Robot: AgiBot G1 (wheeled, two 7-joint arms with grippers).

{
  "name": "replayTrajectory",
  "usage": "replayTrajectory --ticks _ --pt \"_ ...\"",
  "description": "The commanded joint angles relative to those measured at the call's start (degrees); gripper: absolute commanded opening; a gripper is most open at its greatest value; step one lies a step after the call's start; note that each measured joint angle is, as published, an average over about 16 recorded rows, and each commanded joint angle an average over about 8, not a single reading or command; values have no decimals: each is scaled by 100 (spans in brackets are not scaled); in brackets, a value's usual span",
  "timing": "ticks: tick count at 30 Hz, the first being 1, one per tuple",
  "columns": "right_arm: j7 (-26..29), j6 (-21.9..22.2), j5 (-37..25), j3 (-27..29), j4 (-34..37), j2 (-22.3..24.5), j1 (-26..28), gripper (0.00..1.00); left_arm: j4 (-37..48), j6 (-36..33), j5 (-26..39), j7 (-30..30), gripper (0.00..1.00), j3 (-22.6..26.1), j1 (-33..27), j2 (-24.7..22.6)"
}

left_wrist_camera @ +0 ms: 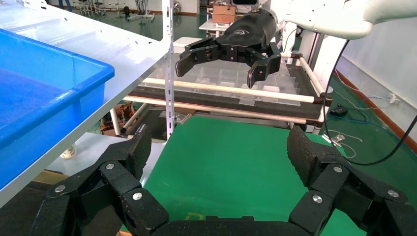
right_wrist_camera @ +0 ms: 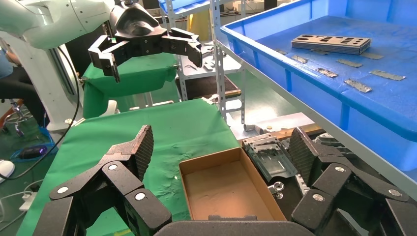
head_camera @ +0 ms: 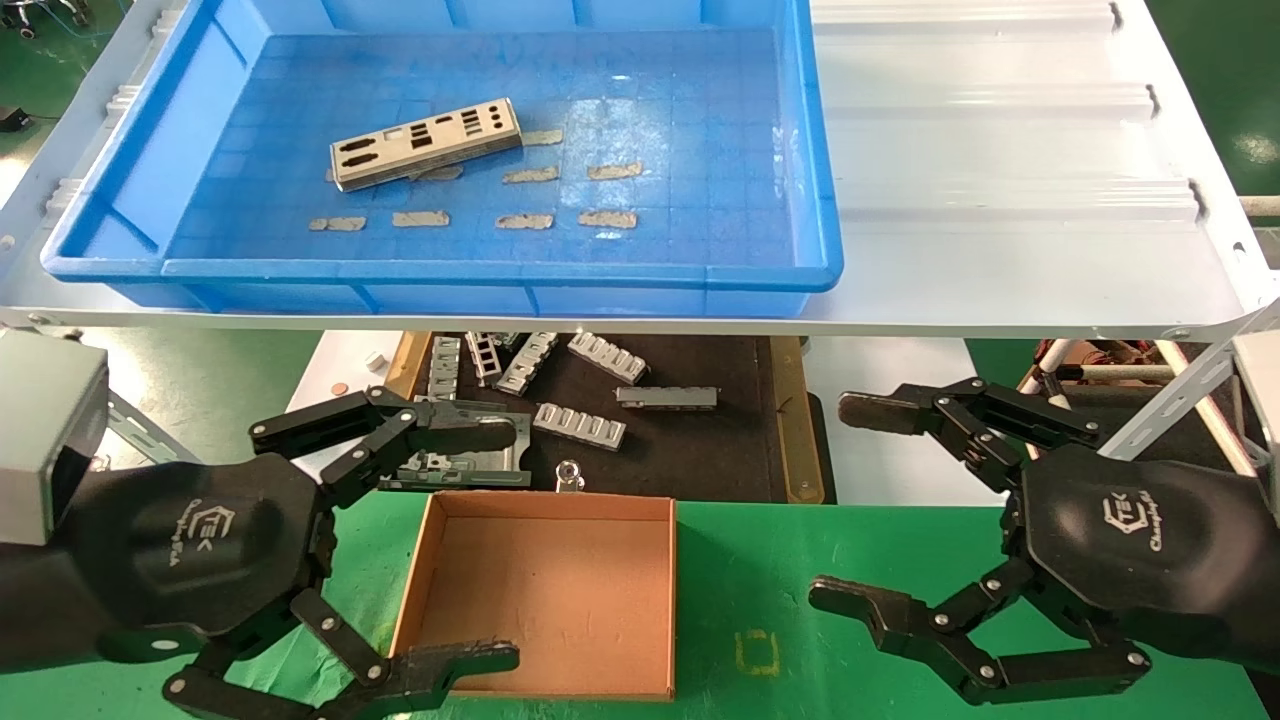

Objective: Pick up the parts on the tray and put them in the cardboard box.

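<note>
- Waiting high over the green surface (head_camera: 860,560), both pincers are spread wide and hold nothing: the left pincer (head_camera: 505,545) hangs at the near left corner of the cardboard box (head_camera: 545,600), and the right pincer (head_camera: 850,505) sits well to the box's right.
- The cardboard box is empty, its brown floor bare in both the head view and the right wrist view.
- One part (head_camera: 425,143), perhaps a thin stack of them, lies flat in the blue tray (head_camera: 500,270) on the white shelf (head_camera: 1000,150) above, toward the tray's left half, among short grey tape strips (head_camera: 420,218).
- By this showing no part has reached the box, so the carrying is all left to do: reaching over to the tray, gripping the plate by its rim, and bringing it down.
- Grey ribbed brackets (head_camera: 580,425) lie on the dark mat (head_camera: 700,450) behind the box and are not part of the job.
</note>
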State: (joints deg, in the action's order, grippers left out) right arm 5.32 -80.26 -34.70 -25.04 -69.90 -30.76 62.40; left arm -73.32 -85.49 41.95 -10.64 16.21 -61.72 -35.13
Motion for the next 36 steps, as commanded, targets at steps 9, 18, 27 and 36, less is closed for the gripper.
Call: replayTrajectory --ticks 9,18,27,36 --pt "0 0 0 0 0 0 0 0 178 403 106 -12 100 -30 -191 -179" --pt "0 0 0 0 0 0 0 0 1320 1515 937 171 100 161 -1307 -945" --pt "0 0 0 0 0 0 0 0 3522 1893 2153 775 100 693 -3048 -1724" --pt "0 0 0 0 0 0 0 0 5354 2286 2961 1263 100 1102 -4200 -2256"
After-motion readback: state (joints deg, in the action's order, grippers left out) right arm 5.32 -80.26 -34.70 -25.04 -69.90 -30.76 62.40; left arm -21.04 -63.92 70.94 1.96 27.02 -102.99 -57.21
